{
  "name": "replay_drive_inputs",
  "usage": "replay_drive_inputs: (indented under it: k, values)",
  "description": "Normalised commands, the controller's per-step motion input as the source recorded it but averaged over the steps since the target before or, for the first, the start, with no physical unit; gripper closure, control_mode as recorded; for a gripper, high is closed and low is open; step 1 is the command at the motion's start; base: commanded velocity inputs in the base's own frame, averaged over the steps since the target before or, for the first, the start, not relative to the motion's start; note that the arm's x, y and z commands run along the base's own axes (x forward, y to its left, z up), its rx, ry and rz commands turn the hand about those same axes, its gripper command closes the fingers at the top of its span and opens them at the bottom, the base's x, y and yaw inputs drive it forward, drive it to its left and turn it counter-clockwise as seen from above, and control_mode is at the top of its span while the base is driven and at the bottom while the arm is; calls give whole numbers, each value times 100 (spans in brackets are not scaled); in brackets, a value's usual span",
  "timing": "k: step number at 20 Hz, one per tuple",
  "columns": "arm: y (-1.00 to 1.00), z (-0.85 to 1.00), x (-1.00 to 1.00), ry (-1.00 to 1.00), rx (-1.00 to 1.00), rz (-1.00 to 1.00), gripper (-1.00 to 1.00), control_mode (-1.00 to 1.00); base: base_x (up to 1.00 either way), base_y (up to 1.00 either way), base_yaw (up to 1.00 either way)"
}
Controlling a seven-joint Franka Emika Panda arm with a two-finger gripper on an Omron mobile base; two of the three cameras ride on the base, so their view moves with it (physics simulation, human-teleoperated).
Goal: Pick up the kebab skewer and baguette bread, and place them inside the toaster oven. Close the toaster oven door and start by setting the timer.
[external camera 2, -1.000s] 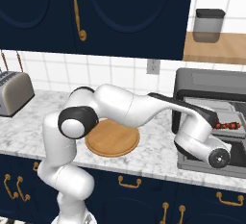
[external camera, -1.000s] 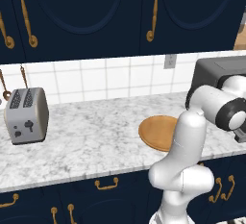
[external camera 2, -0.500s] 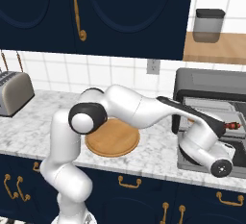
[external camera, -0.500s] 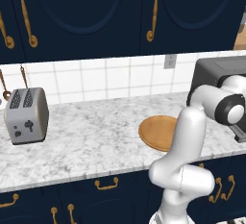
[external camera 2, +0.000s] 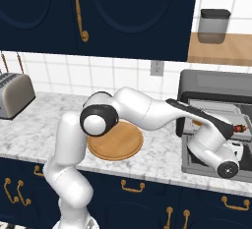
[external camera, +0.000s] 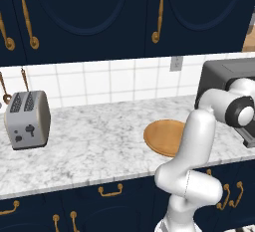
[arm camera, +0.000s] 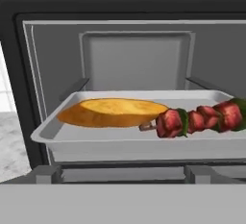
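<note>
The toaster oven point(external camera 2: 216, 83) stands at the right end of the marble counter point(external camera: 94, 146), its door point(external camera 2: 197, 166) folded down flat toward the near edge. Seen from the hand camera, a grey tray point(arm camera: 134, 139) sits in the open oven cavity, and on it the baguette bread point(arm camera: 113, 112) lies lengthwise at the left with the kebab skewer point(arm camera: 197, 118) just beside it at the right, the skewer's stick end touching or nearly touching the loaf. The skewer's red end point(external camera 2: 239, 128) also shows past the arm in the right base view. The gripper point(external camera 2: 235, 150) hangs in front of the oven opening, over the lowered door; its fingers stand spread wide and hold nothing. A round wooden plate point(external camera 2: 115, 142) lies bare on the counter, left of the oven and near the front edge. A silver two-slot toaster point(external camera: 27, 119) stands far off at the left end of the counter, against the white tiled wall point(external camera: 99, 81). Dark blue cabinets point(external camera: 99, 17) with brass handles hang above.
</note>
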Motion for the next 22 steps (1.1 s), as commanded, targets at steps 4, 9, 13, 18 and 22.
replay_drive_inputs:
  k: [4, 9, 13, 18, 22]
  values:
    - [-13, 0, 21, -2, -2, 0, -100, -100, 0, 0, 0]
    - [-8, 0, 29, 0, 1, 0, -100, -100, 0, 0, 0]
    - [-2, 0, 33, 0, 0, 0, -100, -100, 0, 0, 0]
    - [-6, -3, 18, 0, 0, 0, -100, -100, 0, 0, 0]
    - [-6, -6, 4, 0, 0, 0, -100, -100, 0, 0, 0]
